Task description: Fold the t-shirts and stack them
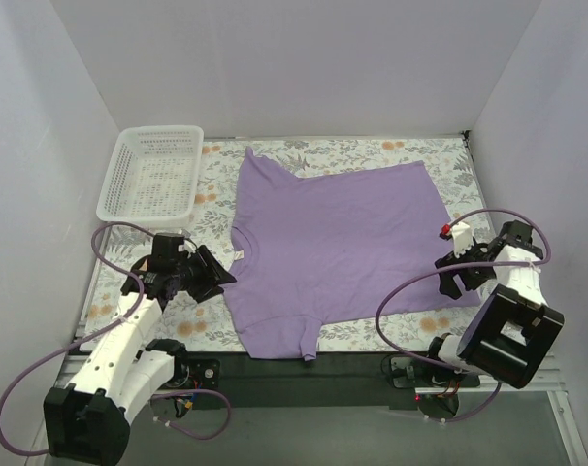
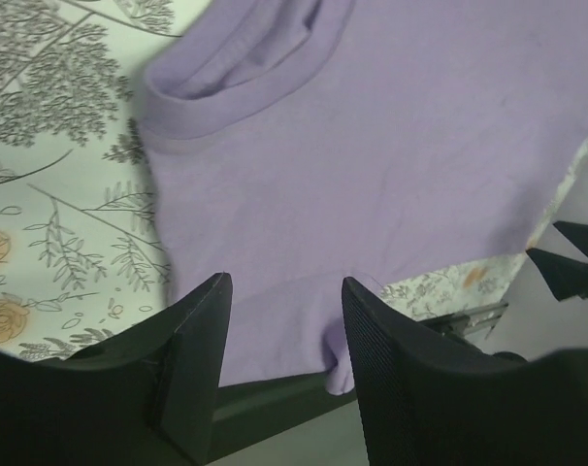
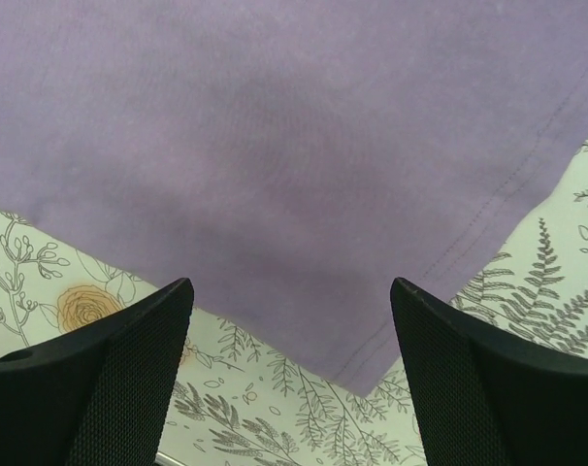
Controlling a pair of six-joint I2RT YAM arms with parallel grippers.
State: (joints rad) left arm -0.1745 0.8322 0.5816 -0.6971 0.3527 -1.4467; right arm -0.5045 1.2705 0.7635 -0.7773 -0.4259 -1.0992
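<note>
White matte walls (image 1: 304, 58) box in the table on three sides. A floral-printed table cover (image 1: 372, 153) with grey ferns and orange blooms covers the top.

The lavender t-shirt (image 1: 343, 243) lies flat mid-table.
- Its long axis runs left to right, with the ribbed collar (image 2: 231, 92) toward the left arm and the stitched hem (image 3: 488, 214) toward the right.
- One sleeve points to the far edge, the other to the near edge.
- The knit is soft, with faint creases.

A white plastic basket (image 1: 163, 129) with lattice walls sits at the far-left corner, apart from the shirt.

The left gripper (image 1: 216, 277) is just beside the collar. Its jaws are partly spread and hold nothing.

The right gripper (image 1: 447, 264) is over the near hem corner. Its jaws are spread wide and hold nothing.

A small white neck label (image 1: 241, 255) shows at the collar.
</note>
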